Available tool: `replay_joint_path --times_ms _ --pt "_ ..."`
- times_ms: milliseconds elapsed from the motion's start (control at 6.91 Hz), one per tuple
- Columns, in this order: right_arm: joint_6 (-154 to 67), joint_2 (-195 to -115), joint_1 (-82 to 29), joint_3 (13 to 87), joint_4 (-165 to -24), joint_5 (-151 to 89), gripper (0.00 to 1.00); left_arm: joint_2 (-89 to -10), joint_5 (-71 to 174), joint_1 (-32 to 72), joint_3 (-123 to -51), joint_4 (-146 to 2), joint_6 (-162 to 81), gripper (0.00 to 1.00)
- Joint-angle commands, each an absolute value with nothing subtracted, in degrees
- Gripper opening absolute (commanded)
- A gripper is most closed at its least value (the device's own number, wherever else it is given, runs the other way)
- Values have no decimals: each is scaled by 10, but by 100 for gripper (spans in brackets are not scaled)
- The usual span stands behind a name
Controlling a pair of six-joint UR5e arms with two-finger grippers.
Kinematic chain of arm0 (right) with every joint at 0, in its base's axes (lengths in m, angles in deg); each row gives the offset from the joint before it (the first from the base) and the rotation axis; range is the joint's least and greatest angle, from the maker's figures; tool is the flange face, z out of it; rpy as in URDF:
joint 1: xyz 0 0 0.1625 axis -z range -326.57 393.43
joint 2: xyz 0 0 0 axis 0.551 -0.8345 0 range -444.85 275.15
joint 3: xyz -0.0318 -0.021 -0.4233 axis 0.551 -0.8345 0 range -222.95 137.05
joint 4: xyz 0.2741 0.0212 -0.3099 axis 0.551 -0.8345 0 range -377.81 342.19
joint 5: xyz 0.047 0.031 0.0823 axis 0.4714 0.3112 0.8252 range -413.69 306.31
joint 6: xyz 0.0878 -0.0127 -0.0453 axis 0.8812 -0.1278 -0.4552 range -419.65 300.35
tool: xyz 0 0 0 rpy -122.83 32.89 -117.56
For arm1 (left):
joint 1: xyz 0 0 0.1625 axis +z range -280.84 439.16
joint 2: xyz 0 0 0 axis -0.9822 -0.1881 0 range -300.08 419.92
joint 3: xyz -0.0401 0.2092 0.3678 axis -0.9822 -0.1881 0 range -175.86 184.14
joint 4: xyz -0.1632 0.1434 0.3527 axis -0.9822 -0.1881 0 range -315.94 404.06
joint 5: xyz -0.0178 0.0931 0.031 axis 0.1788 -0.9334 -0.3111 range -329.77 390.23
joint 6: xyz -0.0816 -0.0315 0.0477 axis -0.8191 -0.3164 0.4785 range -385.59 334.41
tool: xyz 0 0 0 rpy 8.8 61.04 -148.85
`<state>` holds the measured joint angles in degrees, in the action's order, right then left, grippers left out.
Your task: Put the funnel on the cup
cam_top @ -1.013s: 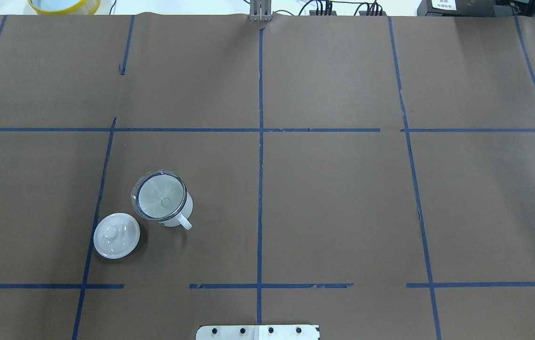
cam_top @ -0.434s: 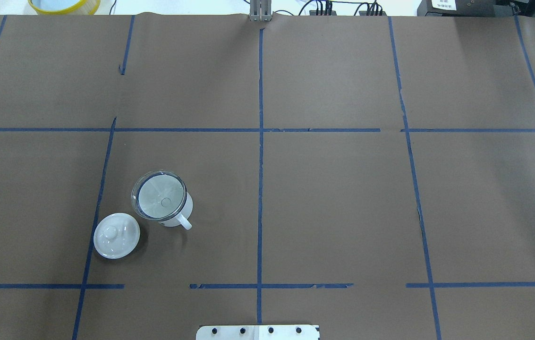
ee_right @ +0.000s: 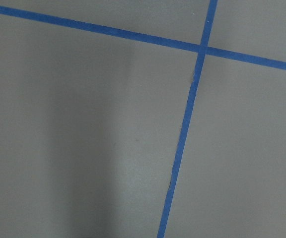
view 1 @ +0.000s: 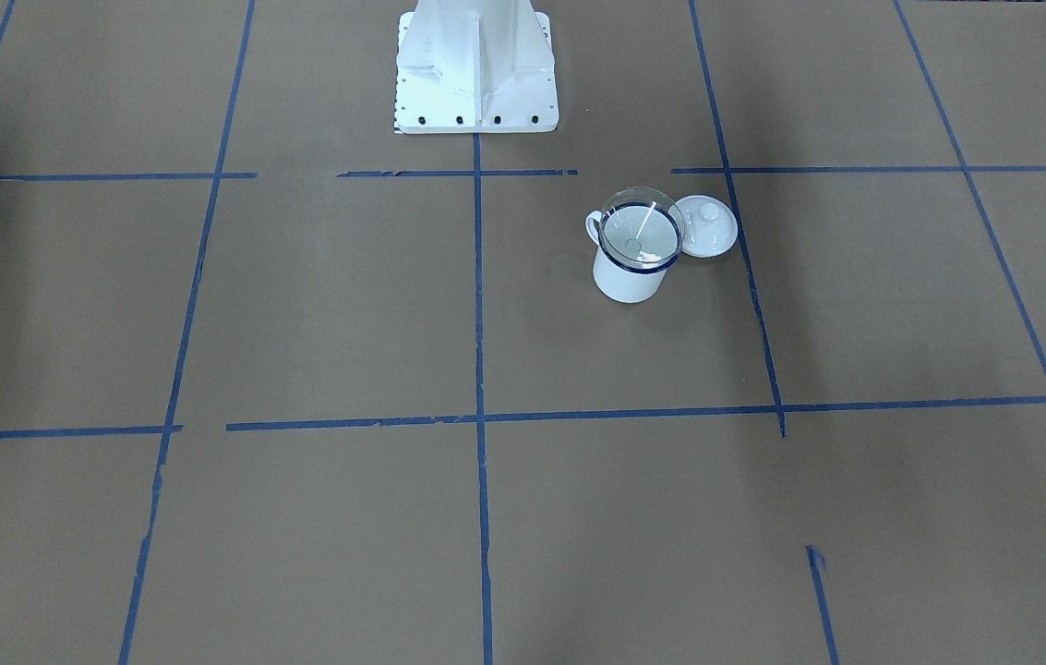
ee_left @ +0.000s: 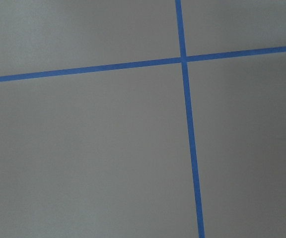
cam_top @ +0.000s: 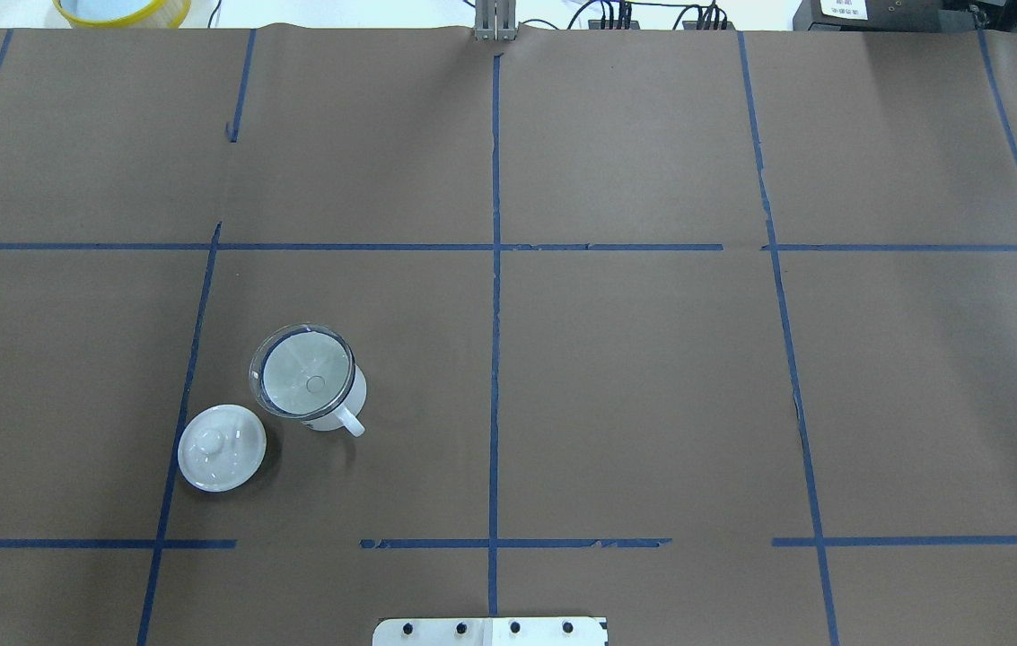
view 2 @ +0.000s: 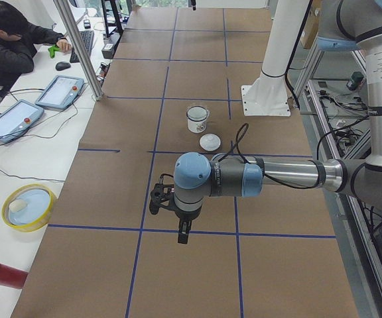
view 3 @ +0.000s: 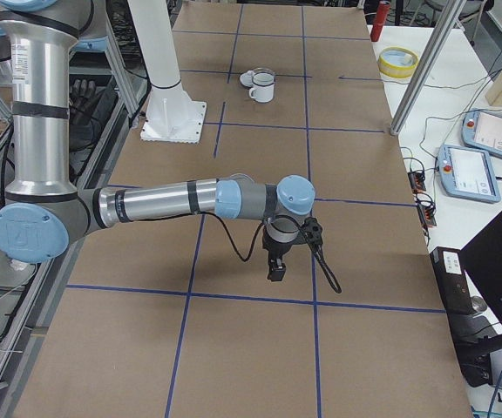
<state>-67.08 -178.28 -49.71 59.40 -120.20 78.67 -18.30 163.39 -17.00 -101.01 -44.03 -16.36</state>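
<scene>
The clear funnel [cam_top: 303, 373] sits upright in the mouth of the white mug with the dark blue rim [cam_top: 359, 389], left of the table's middle. The front-facing view shows the funnel [view 1: 641, 228] resting on the cup [view 1: 626, 283], with the spout inside. Neither gripper is near them. My left gripper [view 2: 183, 236] shows only in the exterior left view and my right gripper [view 3: 276, 272] in the exterior right view and just at the top edge of the left one. Both hang above bare brown paper far from the cup. I cannot tell whether they are open or shut. Both wrist views show only paper and blue tape.
A round white knobbed lid [cam_top: 221, 447] lies beside the cup. The robot's white base [view 1: 476, 74] stands at the table's near edge. A yellow-rimmed bowl [view 2: 28, 207] and a red cylinder [view 2: 2, 275] are off the paper. An operator [view 2: 12, 40] sits at a side desk.
</scene>
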Motion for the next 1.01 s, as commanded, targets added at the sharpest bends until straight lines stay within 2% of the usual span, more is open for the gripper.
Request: replay_joint_path --times_ms 0,868 --pt "-671 -1783 -497 594 -1202 787 100 -183 1634 -170 -1012 -440 -164 100" --pt "-671 -1783 -497 594 -1202 787 100 -184 1635 -169 -1019 -441 -163 100"
